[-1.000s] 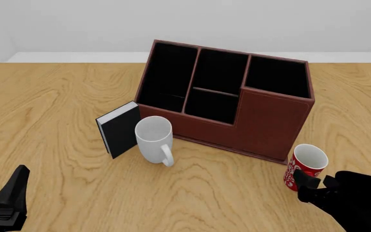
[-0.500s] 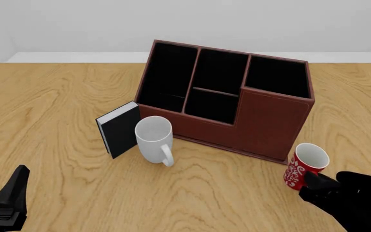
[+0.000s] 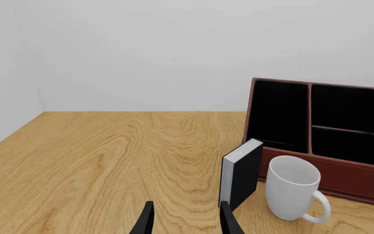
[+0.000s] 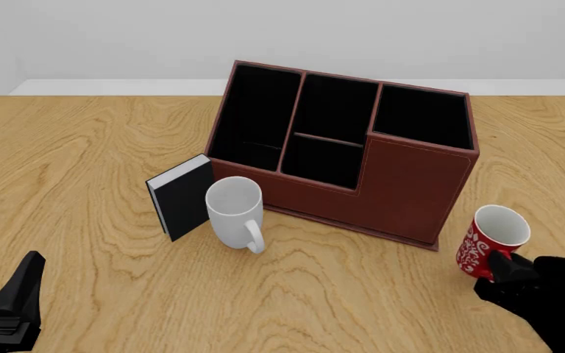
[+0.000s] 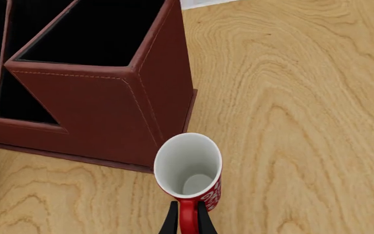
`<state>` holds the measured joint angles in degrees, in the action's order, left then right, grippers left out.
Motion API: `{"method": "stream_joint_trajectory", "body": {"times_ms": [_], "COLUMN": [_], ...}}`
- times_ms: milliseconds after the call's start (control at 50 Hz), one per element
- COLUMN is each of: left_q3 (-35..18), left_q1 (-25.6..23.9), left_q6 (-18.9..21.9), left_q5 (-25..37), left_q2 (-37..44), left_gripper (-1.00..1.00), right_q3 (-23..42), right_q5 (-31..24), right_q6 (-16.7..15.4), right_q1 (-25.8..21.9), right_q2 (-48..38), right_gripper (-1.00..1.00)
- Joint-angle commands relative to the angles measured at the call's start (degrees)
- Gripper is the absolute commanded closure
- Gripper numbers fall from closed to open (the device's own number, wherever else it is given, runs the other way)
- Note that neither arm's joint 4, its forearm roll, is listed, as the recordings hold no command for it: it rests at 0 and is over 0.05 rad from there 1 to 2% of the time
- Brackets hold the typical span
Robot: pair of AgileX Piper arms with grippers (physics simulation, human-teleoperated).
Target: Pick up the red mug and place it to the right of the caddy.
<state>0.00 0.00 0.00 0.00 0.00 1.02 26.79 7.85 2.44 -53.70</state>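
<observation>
The red mug with white lettering is just right of the front right corner of the caddy. My right gripper is shut on its handle. In the right wrist view the mug is upright with its white inside showing, and the gripper pinches the red handle, with the caddy close beside it. My left gripper is open and empty at the near left, far from the mug. In the left wrist view the left gripper hovers over bare wood and the caddy shows.
A plain white mug stands in front of the caddy's left half. A small black book stands upright beside it. Both show in the left wrist view, the white mug and the book. The table's wood stretches right of the caddy.
My right gripper has carried the red mug to the right and slightly up, away from the caddy's front right corner. The left arm has not moved.
</observation>
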Motion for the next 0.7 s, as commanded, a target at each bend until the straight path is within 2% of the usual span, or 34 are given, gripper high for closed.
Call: {"method": "stream_joint_trajectory", "body": {"times_ms": [20,120,280,700], "left_q3": [0.0,0.0,0.0,0.0], "left_q1": [0.0,0.0,0.0,0.0], "left_q6": [0.0,0.0,0.0,0.0], "left_q5": [0.0,0.0,0.0,0.0], "left_q2": [0.0,0.0,0.0,0.0], "left_gripper": [-1.0,-1.0,-1.0,-1.0], "right_q3": [2.5,3.8,4.8,7.1], "right_q5": [0.3,2.7,10.9,20.3], "right_q6": [-2.1,-2.7,-2.8,-3.5], "right_q1": [2.4,3.0,2.4,2.9], "right_q2": [0.3,-2.7,-11.6,-23.9], "right_gripper": [1.0,1.0,1.0,1.0]}}
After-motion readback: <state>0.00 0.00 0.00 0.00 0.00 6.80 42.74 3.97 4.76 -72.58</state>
